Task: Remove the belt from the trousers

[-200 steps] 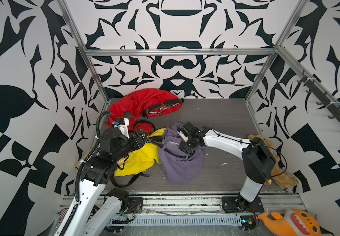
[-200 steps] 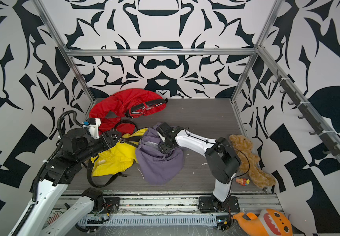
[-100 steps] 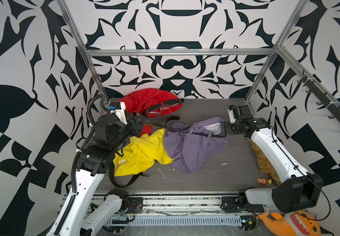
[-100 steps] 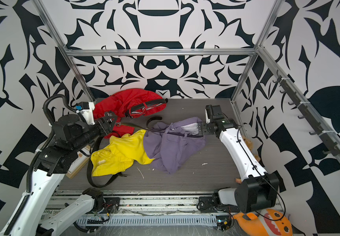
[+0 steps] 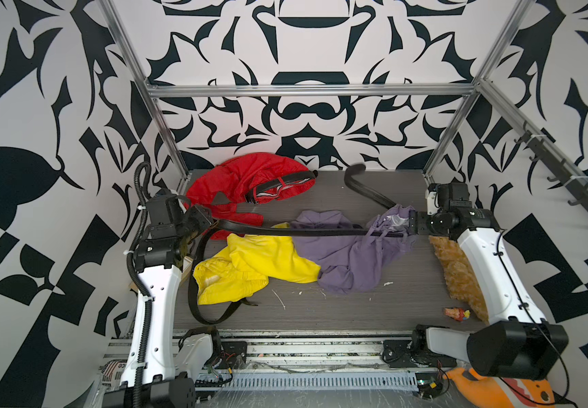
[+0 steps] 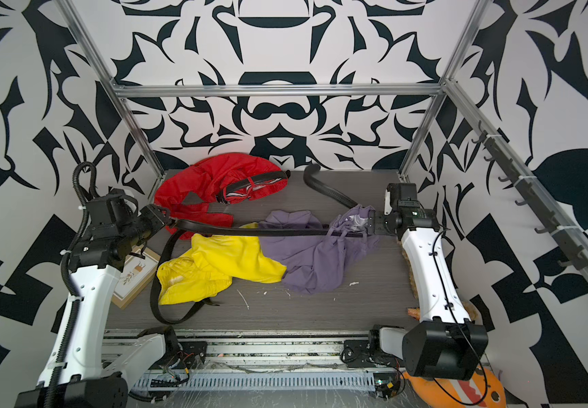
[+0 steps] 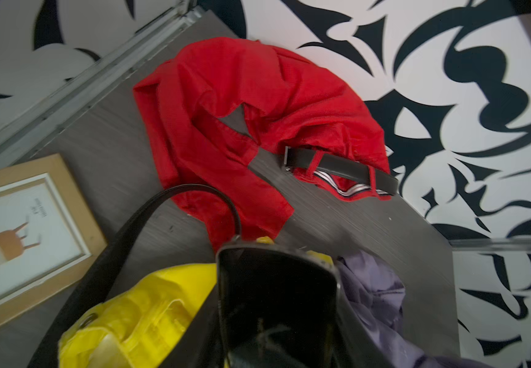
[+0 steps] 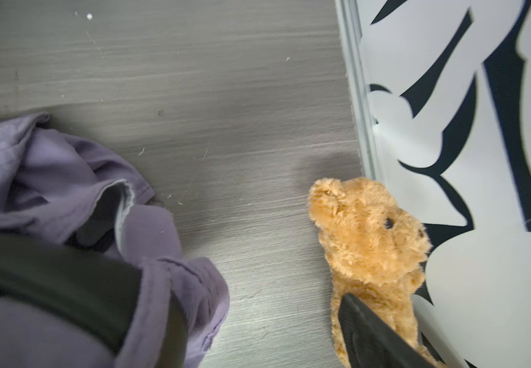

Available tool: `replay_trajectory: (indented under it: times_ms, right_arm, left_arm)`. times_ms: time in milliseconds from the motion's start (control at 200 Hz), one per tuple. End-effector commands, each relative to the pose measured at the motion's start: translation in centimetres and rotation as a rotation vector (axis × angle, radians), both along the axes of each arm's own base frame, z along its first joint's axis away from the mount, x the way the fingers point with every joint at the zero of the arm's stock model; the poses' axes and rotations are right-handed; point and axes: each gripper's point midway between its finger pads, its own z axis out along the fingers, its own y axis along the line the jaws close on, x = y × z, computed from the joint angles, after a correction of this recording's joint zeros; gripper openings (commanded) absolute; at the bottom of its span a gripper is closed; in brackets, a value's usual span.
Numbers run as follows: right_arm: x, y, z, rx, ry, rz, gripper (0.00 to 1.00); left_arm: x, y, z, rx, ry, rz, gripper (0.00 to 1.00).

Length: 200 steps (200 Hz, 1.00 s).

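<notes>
A black belt (image 5: 306, 232) (image 6: 285, 232) runs taut above the floor from my left gripper (image 5: 215, 223) (image 6: 172, 222), which is shut on it, to the purple trousers (image 5: 349, 261) (image 6: 310, 261). It passes through their loops at the raised waistband, and its free end (image 5: 363, 187) curls up toward the back wall. My right gripper (image 5: 411, 226) (image 6: 368, 226) is at that waistband. In the right wrist view its jaws stand wide with bare floor between them. One finger (image 8: 372, 331) is bare; purple cloth and the belt (image 8: 50, 280) hang over the other. In the left wrist view the belt (image 7: 273, 302) hides the jaws.
Yellow trousers (image 5: 250, 268) lie beside the purple ones. A slack black strap (image 5: 211, 318) loops around them. Red trousers (image 5: 236, 183) with their own belt (image 5: 278, 180) lie at the back left. A teddy bear (image 5: 458, 272) lies by the right wall, a picture frame (image 6: 133, 279) by the left.
My right arm swung from the middle out to the right, dragging the purple trousers along. My left arm drew back left, the belt went taut, and its free end flicked up.
</notes>
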Motion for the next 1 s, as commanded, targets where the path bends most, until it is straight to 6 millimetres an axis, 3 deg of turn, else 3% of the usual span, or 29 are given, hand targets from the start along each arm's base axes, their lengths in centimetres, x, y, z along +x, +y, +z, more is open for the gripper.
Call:
replay_trajectory:
  times_ms: [0, 65, 205, 360, 470, 540, 635, 735, 800, 865, 920, 995]
  right_arm:
    - [0.0, -3.9, 0.2, -0.114, -0.030, -0.119, 0.82]
    - [0.1, -3.0, -1.0, -0.062, -0.015, -0.097, 0.72]
    - [0.1, -2.0, -3.8, 0.010, 0.026, -0.089, 0.55]
    - [-0.1, -1.4, -4.8, 0.043, 0.043, -0.081, 0.40]
    - [-0.3, -1.2, -4.7, 0.051, 0.038, -0.078, 0.37]
    - [-0.4, -1.1, -4.5, 0.054, 0.035, -0.075, 0.37]
    - [-0.4, -1.0, -4.0, 0.060, 0.023, -0.073, 0.37]
    - [-0.3, -0.8, -3.8, 0.065, 0.017, -0.065, 0.37]
    - [-0.3, -0.7, -3.9, 0.073, 0.021, -0.062, 0.37]
    - [-0.3, -0.5, -4.3, 0.086, 0.030, -0.054, 0.38]
    - [-0.3, -0.1, -4.4, 0.105, 0.033, -0.046, 0.39]
    - [-0.4, 0.2, -4.6, 0.124, 0.032, -0.040, 0.41]
  left_arm:
    - [-0.6, 6.0, -0.5, 0.186, 0.039, 0.207, 0.00]
    - [-0.5, 6.4, -1.3, 0.192, 0.066, 0.211, 0.00]
    - [0.2, 5.2, -4.1, 0.129, 0.124, 0.147, 0.00]
    - [0.5, 4.1, -7.2, 0.084, 0.195, 0.075, 0.00]
    - [0.4, 2.3, -7.1, 0.095, 0.236, -0.011, 0.62]
    - [0.4, 0.6, -4.8, 0.210, 0.196, -0.067, 0.82]
    - [0.3, -3.6, -0.4, 0.385, 0.096, -0.185, 0.91]
    - [0.3, -8.5, 2.7, 0.498, 0.044, -0.317, 0.97]
    - [0.6, -13.3, 4.0, 0.513, 0.001, -0.470, 0.99]
    - [0.3, -20.4, 4.1, 0.494, -0.066, -0.730, 0.99]
    - [-0.6, -26.8, 2.5, 0.488, -0.069, -0.981, 1.00]
    - [-2.5, -33.0, -0.7, 0.568, -0.012, -1.219, 0.99]
